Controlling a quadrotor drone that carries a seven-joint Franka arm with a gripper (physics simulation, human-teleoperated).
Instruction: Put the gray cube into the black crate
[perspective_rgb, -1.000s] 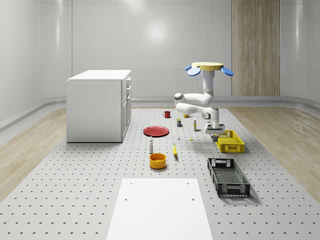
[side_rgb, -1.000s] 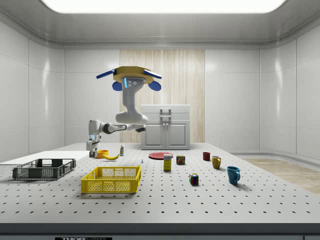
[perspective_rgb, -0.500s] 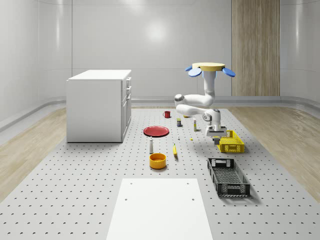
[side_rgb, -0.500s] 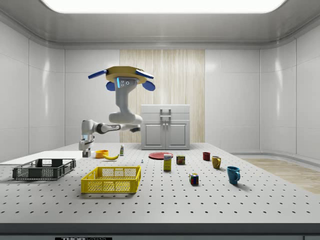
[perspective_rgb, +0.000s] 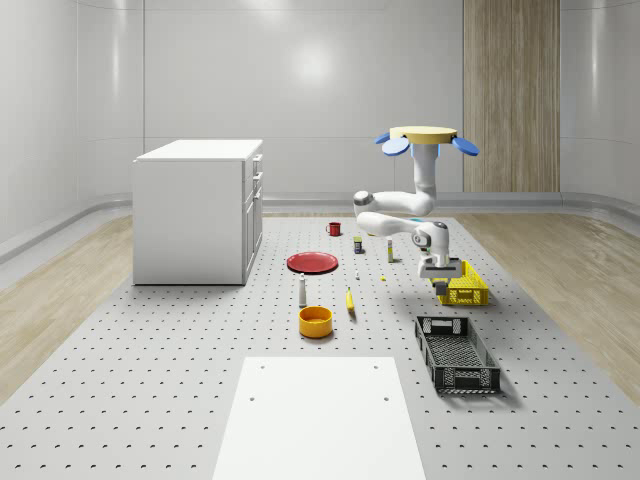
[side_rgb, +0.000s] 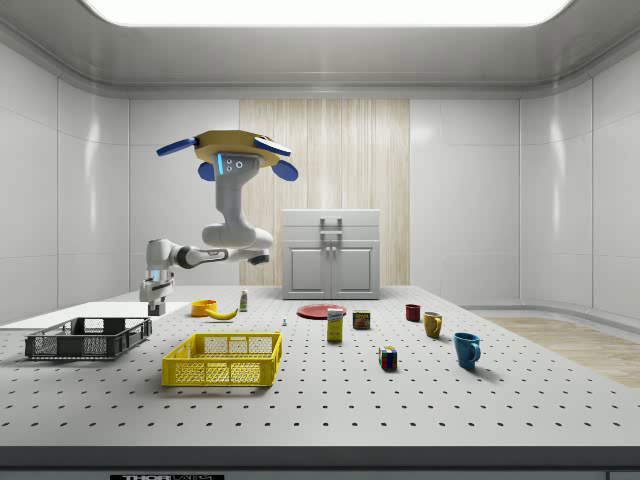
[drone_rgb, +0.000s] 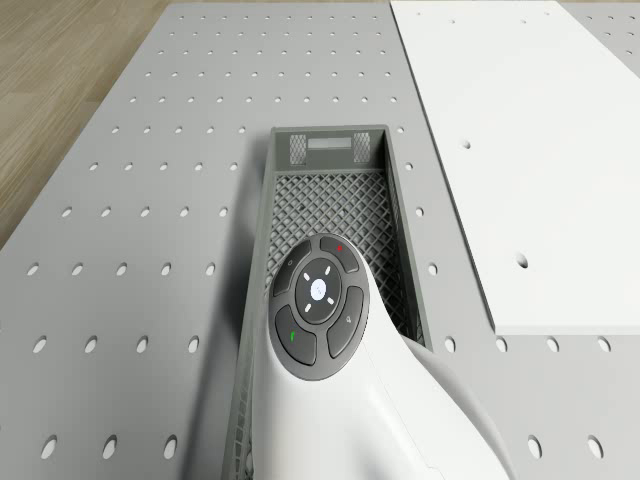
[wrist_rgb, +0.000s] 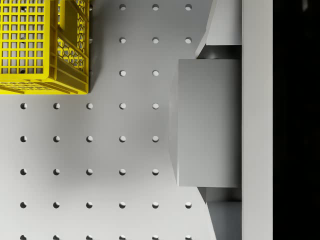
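The drone (perspective_rgb: 427, 137) hovers above the perforated desk (perspective_rgb: 150, 370), near the yellow basket (perspective_rgb: 463, 284), w/ its white arm (perspective_rgb: 395, 220) bent out and down. In the side view the drone (side_rgb: 227, 155) is high over the desk's far part, and the arm reaches toward the side view's left. The pincer (perspective_rgb: 440, 270) hangs in the air, just beside the yellow basket and short of the far end of the black crate (perspective_rgb: 456, 352). In the wrist view the pincer (wrist_rgb: 208, 115) is closed on the gray cube (wrist_rgb: 205, 122): one finger (wrist_rgb: 220, 27) touches it on each side. So the cube is in the grip, off the desk, not in the crate yet.

In the drone view the black crate (drone_rgb: 330, 190) lies under the arm, approx. straight ahead, beside the white sheet (drone_rgb: 520, 150).

Other things on the desk (all well apart from the crate): red plate (perspective_rgb: 312, 262), orange bowl (perspective_rgb: 315, 321), banana (perspective_rgb: 350, 299), and a white cabinet (perspective_rgb: 198, 210).
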